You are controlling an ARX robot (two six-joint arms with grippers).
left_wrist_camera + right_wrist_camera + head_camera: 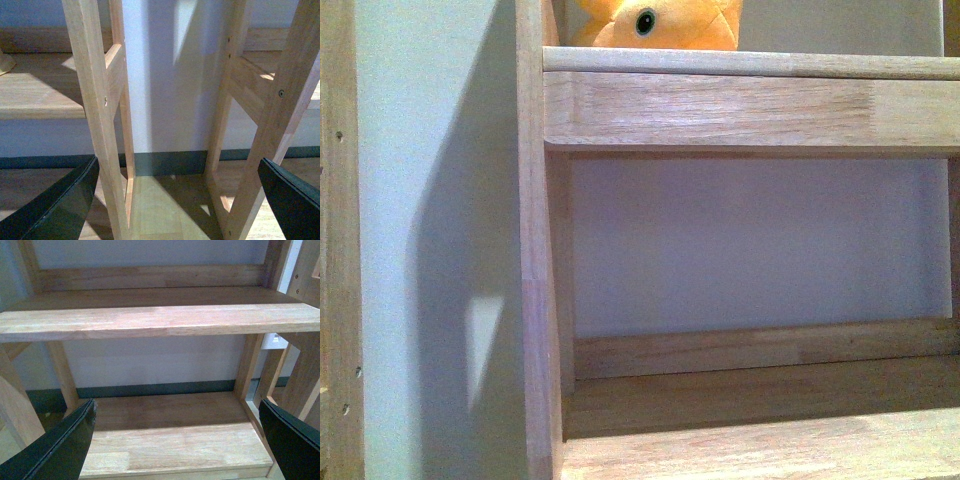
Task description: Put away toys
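- Front view: the orange-yellow plush toy point(660, 24) sat on the upper shelf point(750, 62) of a wooden rack, at its left end, beside the upright post point(537, 260). One round black, green-rimmed eye faced the camera. The lower shelf point(760, 400) lay below, against a pale wall point(430, 200). Neither gripper appeared here.
- Left wrist view: the left gripper point(175, 200) was spread wide, its dark fingers point(55, 205) at the two lower corners, holding nothing. Two wooden frames stood ahead, with the wall and a dark baseboard point(170, 161) between them.
- Right wrist view: the right gripper point(175, 445) was likewise spread wide and empty, facing two bare wooden shelves, one above the other.
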